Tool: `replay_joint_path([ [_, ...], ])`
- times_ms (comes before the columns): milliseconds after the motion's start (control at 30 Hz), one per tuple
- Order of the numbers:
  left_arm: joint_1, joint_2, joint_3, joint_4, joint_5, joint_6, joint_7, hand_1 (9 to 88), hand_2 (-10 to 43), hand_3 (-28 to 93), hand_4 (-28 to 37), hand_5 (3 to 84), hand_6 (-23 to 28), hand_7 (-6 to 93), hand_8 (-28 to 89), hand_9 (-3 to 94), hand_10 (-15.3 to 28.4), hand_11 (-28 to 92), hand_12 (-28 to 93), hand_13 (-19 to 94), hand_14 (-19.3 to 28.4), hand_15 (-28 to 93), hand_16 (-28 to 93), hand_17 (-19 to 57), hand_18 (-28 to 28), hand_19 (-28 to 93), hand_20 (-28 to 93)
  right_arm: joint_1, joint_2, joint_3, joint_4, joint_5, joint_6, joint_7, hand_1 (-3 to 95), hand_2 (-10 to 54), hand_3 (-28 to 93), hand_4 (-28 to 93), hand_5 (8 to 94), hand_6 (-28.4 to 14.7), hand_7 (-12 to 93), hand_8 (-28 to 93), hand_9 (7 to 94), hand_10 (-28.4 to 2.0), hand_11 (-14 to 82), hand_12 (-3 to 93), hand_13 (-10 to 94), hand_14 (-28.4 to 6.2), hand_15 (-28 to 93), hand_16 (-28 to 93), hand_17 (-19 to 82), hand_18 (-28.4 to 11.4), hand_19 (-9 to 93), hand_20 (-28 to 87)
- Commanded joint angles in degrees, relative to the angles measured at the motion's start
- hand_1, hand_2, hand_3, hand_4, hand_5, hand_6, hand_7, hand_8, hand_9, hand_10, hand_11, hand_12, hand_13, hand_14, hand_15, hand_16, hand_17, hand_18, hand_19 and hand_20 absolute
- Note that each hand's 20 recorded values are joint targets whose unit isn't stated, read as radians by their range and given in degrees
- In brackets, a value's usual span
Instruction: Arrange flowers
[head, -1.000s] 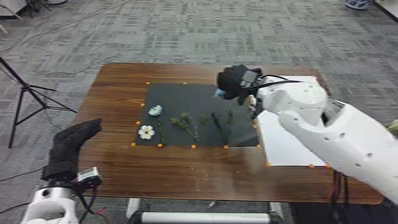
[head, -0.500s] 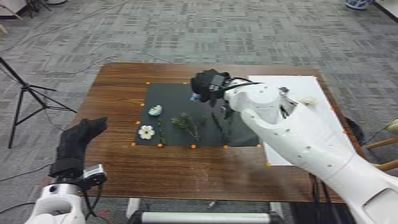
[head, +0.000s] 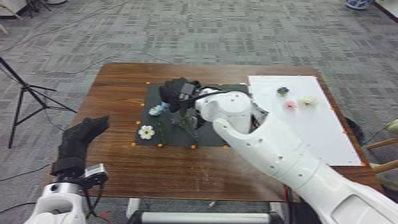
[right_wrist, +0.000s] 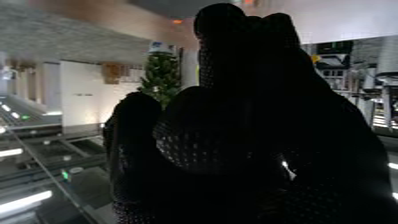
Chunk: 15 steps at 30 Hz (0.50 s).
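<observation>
My right hand (head: 178, 93) is over the back left part of the dark mat (head: 174, 142), close to a light blue flower (head: 155, 111). A small light blue patch shows at its near edge; I cannot tell whether it holds anything. In the right wrist view the right hand (right_wrist: 258, 95) is a dark shape. A white flower (head: 146, 132) and green sprigs (head: 187, 123) lie on the mat, partly under the arm. On the white board (head: 318, 127) are a dark blue flower (head: 282, 91), a pink flower (head: 290, 105) and a cream flower (head: 308, 101). My left hand (head: 83, 134) stands open over the table's left edge.
The brown table (head: 178, 172) carries the mat and board side by side. Small orange markers edge both. My right arm crosses the board's near left part and hides the mat's right side. A black tripod (head: 28, 87) stands left of the table.
My right hand has moved left across the mat and slightly nearer, uncovering the flowers on the board. The left hand has shifted slightly right.
</observation>
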Motion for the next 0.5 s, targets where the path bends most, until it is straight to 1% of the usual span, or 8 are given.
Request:
replay_joint_path([
  [33, 0.4, -0.38, -0.26, -0.37, -0.14, -0.86, 0.1, 18.9, 5.9, 66, -28.3, 54.9, -1.4, 16.6, -10, 50.4, 14.3, 19, 10, 37, 16.5, 18, 0, 2.6, 13.3, 13, 16, 0.0, -0.4, 0.3, 2.0, -3.6, 0.9, -0.6, 60.0, -9.5, 60, -19, 73.2, 0.3, 29, 13, 91.7, -7.4, 13.0, 36.7, 92, -1.4, 56, 38, 65, -12.1, 93, 62],
  [133, 0.7, -0.45, -0.22, -0.46, -0.27, -0.86, 0.2, 19.1, 5.7, 66, -28.3, 54.9, -1.5, 16.6, -10, 50.4, 14.3, 19, 10, 37, 16.5, 18, 0, 2.6, 13.3, 13, 16, -0.2, -0.6, 0.7, 2.8, -4.7, 1.0, -0.7, 59.9, -9.5, 60, -19, 73.2, 0.4, 29, 13, 91.7, -7.4, 12.9, 36.9, 92, -1.4, 57, 38, 64, -12.1, 93, 62],
  [233, 0.9, -0.68, -0.17, -0.57, -0.13, -1.0, 0.2, 19.2, 5.6, 66, -28.3, 54.9, -1.5, 16.6, -10, 50.4, 14.3, 19, 10, 37, 16.6, 18, 0, 2.6, 13.3, 13, 16, -0.8, -1.1, 1.4, 3.7, -6.0, 1.2, -1.1, 59.8, -9.5, 60, -19, 73.2, 0.4, 29, 13, 91.6, -7.3, 12.7, 37.0, 92, -1.4, 57, 38, 64, -12.1, 93, 62],
  [267, 0.5, -0.68, 0.0, -0.41, -0.04, -1.23, 0.09, 19.0, 5.5, 67, -28.3, 54.9, -1.4, 16.6, -10, 50.4, 14.3, 19, 10, 37, 16.6, 18, 0, 2.6, 13.3, 13, 16, -0.9, -1.0, 1.3, 3.7, -5.8, 1.1, -0.9, 59.8, -9.5, 60, -19, 73.2, 0.4, 29, 13, 91.6, -7.3, 12.6, 37.0, 92, -1.4, 57, 38, 64, -12.1, 93, 62],
  [300, 0.6, -0.69, 0.0, -0.46, -0.07, -1.04, 0.23, 18.9, 5.5, 67, -28.3, 54.9, -1.4, 16.6, -10, 50.4, 14.3, 19, 10, 37, 16.6, 18, 0, 2.6, 13.3, 13, 16, -1.0, -1.2, 1.5, 3.9, -6.0, 1.0, -1.0, 59.8, -9.5, 60, -19, 73.2, 0.5, 30, 13, 91.7, -7.3, 12.6, 37.0, 92, -1.4, 57, 38, 64, -12.1, 93, 62],
  [333, 0.7, -0.73, -0.09, -0.46, -0.05, -1.25, 0.21, 19.0, 5.5, 67, -28.3, 54.8, -1.4, 16.6, -10, 50.4, 14.3, 19, 10, 37, 16.6, 18, 0, 2.6, 13.4, 13, 16, -1.0, -0.9, 1.2, 3.7, -5.8, 0.8, -0.8, 59.8, -9.5, 60, -19, 73.2, 0.5, 29, 12, 91.7, -7.3, 12.5, 37.0, 92, -1.4, 57, 38, 64, -12.1, 93, 62],
  [367, 0.4, -0.67, 0.01, -0.35, -0.07, -1.28, 0.2, 19.1, 5.4, 67, -28.3, 54.8, -1.5, 16.5, -10, 50.4, 14.3, 19, 10, 37, 16.6, 18, 0, 2.6, 13.3, 13, 16, -1.0, -0.8, 1.1, 3.6, -5.8, 0.6, -0.7, 59.8, -9.5, 60, -19, 73.2, 0.4, 29, 12, 91.7, -7.3, 12.5, 37.0, 92, -1.4, 57, 38, 64, -12.1, 93, 62],
  [500, 0.4, -0.71, -0.07, -0.45, 0.1, -1.26, 0.08, 19.7, 5.0, 67, -28.3, 54.7, -1.4, 16.6, -10, 50.4, 14.3, 19, 10, 37, 16.7, 18, 0, 2.6, 13.4, 13, 16, -1.0, -0.8, 1.4, 3.1, -5.2, -1.8, -0.2, 59.4, -9.5, 60, -19, 72.7, 0.5, 30, 12, 90.9, -7.2, 11.0, 37.7, 91, -1.6, 57, 38, 64, -12.2, 93, 62],
])
